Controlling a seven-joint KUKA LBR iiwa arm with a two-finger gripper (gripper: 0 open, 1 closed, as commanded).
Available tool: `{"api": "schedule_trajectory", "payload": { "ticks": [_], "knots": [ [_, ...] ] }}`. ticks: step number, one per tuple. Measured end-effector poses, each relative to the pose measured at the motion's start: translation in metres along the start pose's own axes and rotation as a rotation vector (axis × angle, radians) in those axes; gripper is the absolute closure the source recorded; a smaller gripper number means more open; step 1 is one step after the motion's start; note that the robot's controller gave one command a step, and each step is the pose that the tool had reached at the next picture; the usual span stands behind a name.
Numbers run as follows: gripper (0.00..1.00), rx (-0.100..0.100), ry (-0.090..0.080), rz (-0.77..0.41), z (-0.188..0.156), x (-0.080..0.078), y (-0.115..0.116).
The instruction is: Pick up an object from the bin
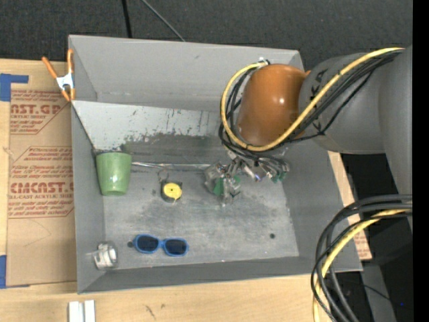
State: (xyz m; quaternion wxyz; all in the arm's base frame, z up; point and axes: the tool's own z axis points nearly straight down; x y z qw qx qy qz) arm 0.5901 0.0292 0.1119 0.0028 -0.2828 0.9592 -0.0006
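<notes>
My gripper (pixel 224 180) hangs low over the bin's middle, just below the arm's orange cover, with bare floor under it. A small round yellow thing (pixel 171 192) lies nearest, a short way to its left. Further left a green plastic cup (pixel 113 172) rests against the left wall. A pair of blue sunglasses (pixel 159 245) lies near the front wall, left of and in front of the gripper.
A small silver-white metal piece (pixel 104 255) sits in the front left corner. The arm and its cables reach in from the right and cover the bin's back right part.
</notes>
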Motion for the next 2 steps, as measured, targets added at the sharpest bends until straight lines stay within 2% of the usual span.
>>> {"api": "schedule_trajectory", "payload": {
  "ticks": [2],
  "knots": [
    [1.00,-0.001,0.002,0.001,-0.0106,-0.0014,-0.0002]
  ]
}}
